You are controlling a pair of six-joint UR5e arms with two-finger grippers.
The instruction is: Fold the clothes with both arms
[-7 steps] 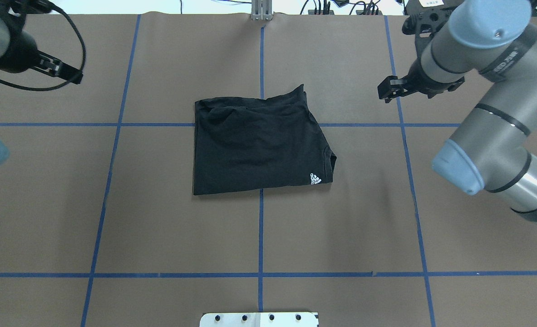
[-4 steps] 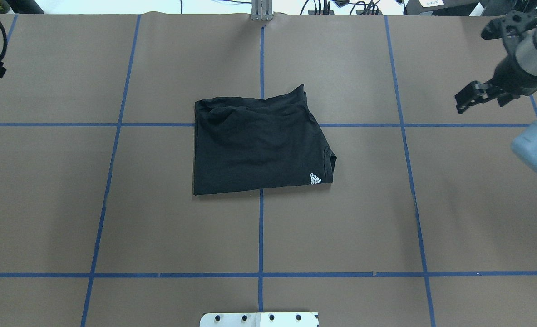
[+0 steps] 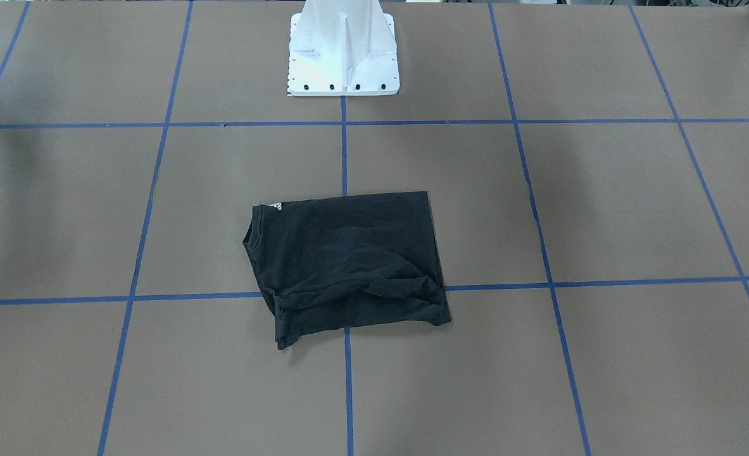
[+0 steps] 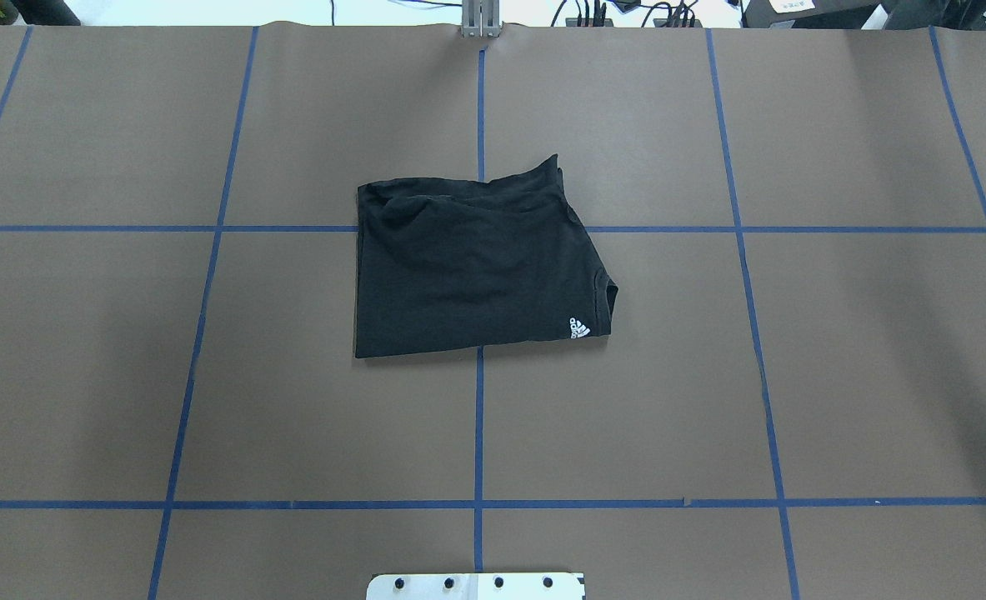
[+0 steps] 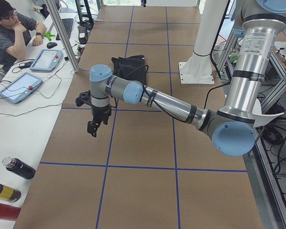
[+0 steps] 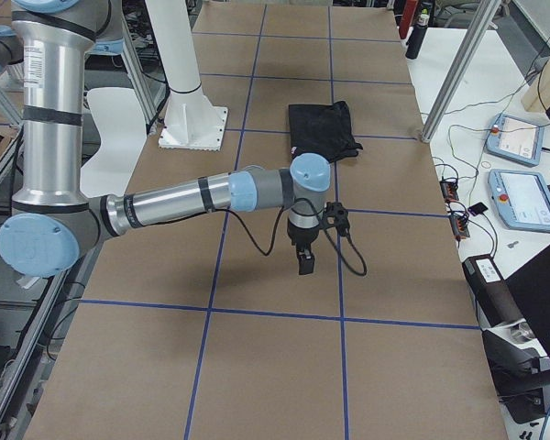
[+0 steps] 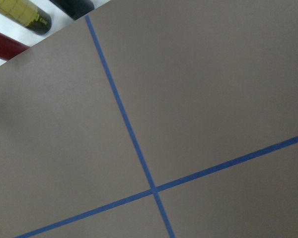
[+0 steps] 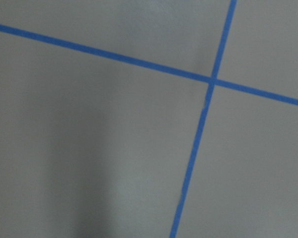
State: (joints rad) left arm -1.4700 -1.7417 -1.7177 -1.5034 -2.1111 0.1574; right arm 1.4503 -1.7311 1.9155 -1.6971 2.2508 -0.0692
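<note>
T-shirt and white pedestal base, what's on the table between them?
Nothing: just brown table cover crossed by blue tape lines between T-shirt and pedestal base, seen in the front-facing view.

Black T-shirt (image 4: 467, 267) reads as soft matt cloth, rumpled toward twelve o'clock in the overhead view, smoother toward six; table cover (image 4: 709, 375) is matt brown paper, smooth, crossed by blue tape (image 4: 478, 433) with a faint sheen; left arm (image 5: 171, 102) and right arm (image 6: 165, 203) show satin grey metal tubes, with smooth light-blue joint caps (image 5: 100, 73); pedestal base (image 3: 344, 50) is smooth, glossy white.
</note>
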